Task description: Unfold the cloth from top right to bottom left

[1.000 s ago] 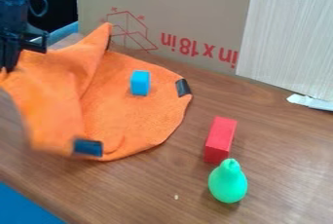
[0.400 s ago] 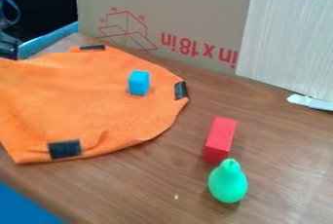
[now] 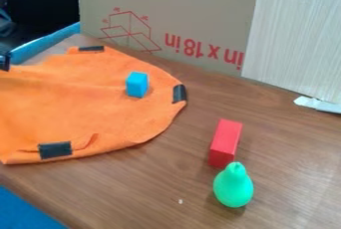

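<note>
At the left edge, a small black part of the gripper (image 3: 4, 61) shows just above the cloth's upper left border. The orange cloth (image 3: 86, 106) lies spread mostly flat over the left of the table and runs out of view on the left. Dark patches mark its top, right and lower edges, and a small crease rises beside the lower patch. On the cloth's right half rests a blue block (image 3: 137, 84).
A red block (image 3: 226, 143) stands right of the cloth, with a green pear-shaped toy (image 3: 233, 185) close in front of it. Behind the wooden table (image 3: 153, 188) rises a cardboard panel (image 3: 200, 14), with a pale board (image 3: 293, 39) at right.
The gripper has moved left, mostly out of view. The cloth's raised left fold has opened out flat, its lower patch has swung left, and lately cloth and blue block have slid slightly left.
</note>
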`<control>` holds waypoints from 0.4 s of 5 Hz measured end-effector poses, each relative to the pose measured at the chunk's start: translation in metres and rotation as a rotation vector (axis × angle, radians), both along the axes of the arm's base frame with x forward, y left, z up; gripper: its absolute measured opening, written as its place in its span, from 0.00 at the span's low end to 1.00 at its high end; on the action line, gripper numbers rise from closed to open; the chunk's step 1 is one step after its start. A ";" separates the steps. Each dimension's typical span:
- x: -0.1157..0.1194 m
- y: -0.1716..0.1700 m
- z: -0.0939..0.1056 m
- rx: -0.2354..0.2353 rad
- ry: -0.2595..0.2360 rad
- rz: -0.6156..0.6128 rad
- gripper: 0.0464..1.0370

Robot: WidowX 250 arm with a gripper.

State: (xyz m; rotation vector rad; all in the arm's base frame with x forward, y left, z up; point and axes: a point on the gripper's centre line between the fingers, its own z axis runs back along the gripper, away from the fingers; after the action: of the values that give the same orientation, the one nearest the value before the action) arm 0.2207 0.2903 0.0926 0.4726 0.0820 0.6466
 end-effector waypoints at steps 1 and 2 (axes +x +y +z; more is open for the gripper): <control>-0.004 0.004 0.002 0.044 0.019 0.019 0.42; -0.006 -0.002 0.008 0.047 0.074 0.041 0.75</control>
State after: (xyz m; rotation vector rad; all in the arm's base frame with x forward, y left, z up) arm 0.2147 0.2885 0.1008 0.5411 0.1474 0.6725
